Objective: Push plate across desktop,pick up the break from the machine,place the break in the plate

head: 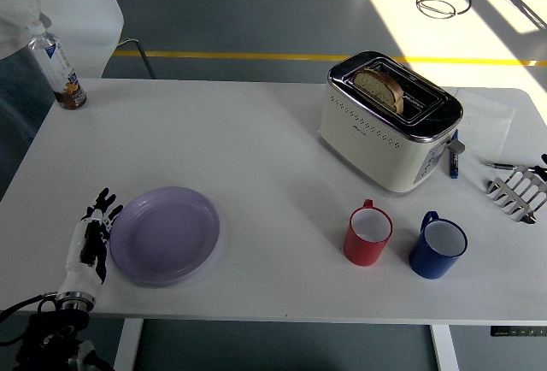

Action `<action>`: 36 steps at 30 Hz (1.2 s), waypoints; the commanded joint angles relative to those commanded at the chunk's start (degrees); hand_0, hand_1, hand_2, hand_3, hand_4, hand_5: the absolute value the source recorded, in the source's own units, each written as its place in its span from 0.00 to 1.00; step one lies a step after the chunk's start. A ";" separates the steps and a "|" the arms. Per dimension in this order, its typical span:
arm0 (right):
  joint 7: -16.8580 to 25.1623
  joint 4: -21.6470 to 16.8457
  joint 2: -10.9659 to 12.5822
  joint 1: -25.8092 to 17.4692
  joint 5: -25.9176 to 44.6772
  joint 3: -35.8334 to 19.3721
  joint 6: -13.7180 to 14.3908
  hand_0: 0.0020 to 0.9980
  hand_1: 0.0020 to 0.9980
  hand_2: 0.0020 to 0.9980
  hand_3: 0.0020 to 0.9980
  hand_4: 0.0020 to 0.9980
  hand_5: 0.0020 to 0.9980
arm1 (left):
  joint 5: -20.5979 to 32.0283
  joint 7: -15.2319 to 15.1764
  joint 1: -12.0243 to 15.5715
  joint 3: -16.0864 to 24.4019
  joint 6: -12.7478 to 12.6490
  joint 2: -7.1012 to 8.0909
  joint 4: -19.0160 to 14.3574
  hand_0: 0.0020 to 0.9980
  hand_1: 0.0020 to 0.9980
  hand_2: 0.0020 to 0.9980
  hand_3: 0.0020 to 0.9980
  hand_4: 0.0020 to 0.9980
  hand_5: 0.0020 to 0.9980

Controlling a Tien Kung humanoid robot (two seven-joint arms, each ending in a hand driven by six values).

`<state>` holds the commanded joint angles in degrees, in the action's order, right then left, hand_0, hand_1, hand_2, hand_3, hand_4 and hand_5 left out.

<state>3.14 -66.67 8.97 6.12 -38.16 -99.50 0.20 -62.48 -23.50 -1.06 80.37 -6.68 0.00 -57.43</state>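
One hand (92, 238) is in view — the left, coming up from the lower left corner over the near edge of the white bench (256, 149). Its fingers are stretched out flat and hold nothing; their tips lie against the left rim of the lilac plate (165, 234), which sits flat on the bench near the front edge, left of centre.

Well apart from the plate, toward the far right, stands the cream and chrome toaster (389, 120), set at an angle. A slice of bread (379, 87) stands upright in its near slot, the crust and upper part above the chrome top (the far slot looks dark).

In front of the toaster, near the front edge, are two mugs side by side but apart — a red mug (368, 234) and, to its right, a blue mug (438, 248), both upright. A blue pen (453, 159) lies just beside the toaster's right end. A metal rack (517, 192) lies at the right edge of the bench.

At the far left corner stands a plastic bottle (60, 67) with dark liquid at the bottom.
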 joint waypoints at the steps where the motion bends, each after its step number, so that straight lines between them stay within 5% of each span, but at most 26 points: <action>1: 0.01 0.01 0.00 0.00 0.01 0.01 0.01 0.79 0.73 0.73 0.72 0.48 0.65 | 0.22 -0.03 0.04 -0.23 0.04 0.00 -0.10 0.88 0.91 0.97 0.96 0.54 1.00; 36: 0.06 0.07 -0.10 0.03 0.09 0.40 -0.03 0.79 0.73 0.72 0.72 0.47 0.66 | 5.08 -1.42 -1.05 -10.52 0.29 0.00 -0.77 0.87 0.89 0.96 0.94 0.54 1.00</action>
<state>3.21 -66.61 8.87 6.15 -38.07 -99.10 0.17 -57.40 -24.92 -2.11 69.84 -6.40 0.00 -58.20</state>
